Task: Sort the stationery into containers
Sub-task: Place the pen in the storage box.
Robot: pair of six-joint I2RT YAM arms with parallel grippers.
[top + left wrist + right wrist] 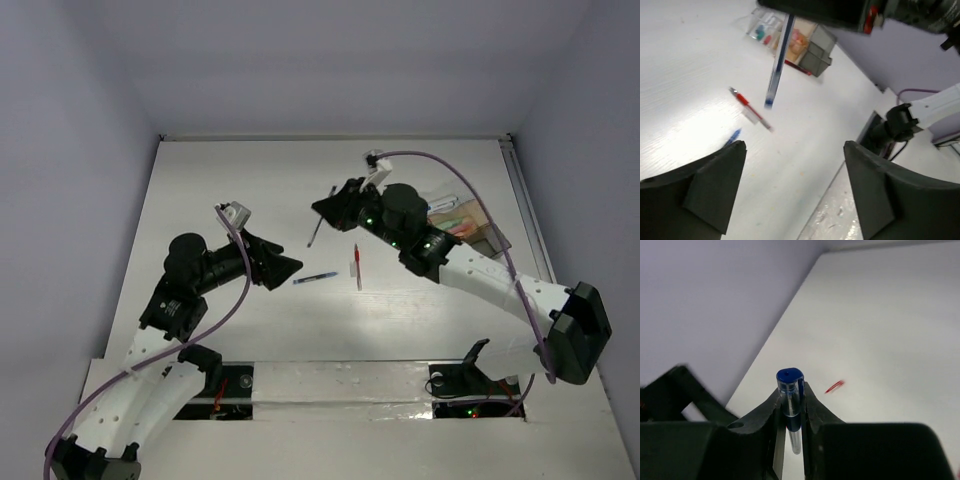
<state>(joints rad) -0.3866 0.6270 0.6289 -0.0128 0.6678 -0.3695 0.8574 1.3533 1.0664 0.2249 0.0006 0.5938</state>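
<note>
A blue-capped pen (pixel 790 400) is clamped between the right fingers (pixel 765 415), hung tip-down and nearly upright over the worktop (pixel 250 180). The containers (pixel 470 228) are parked off to that arm's right, so it's clearly the nearer one. The left fingers (pixel 715 185) are spread apart with nothing held. A blue pen (pixel 315 278) lies flat by their tips, long axis left-right. Counted: at least four pens, including at least two red pens (pixel 357 266), and one box cluster.

In the left wrist view, the lying blue pen (pixel 735 135) at lower left is mostly hidden behind the left end effector (pixel 795 145). The held blue pen (pixel 777 70) loses its top behind the right arm (pixel 840 10). The containers (pixel 815 52) look blurry.
</note>
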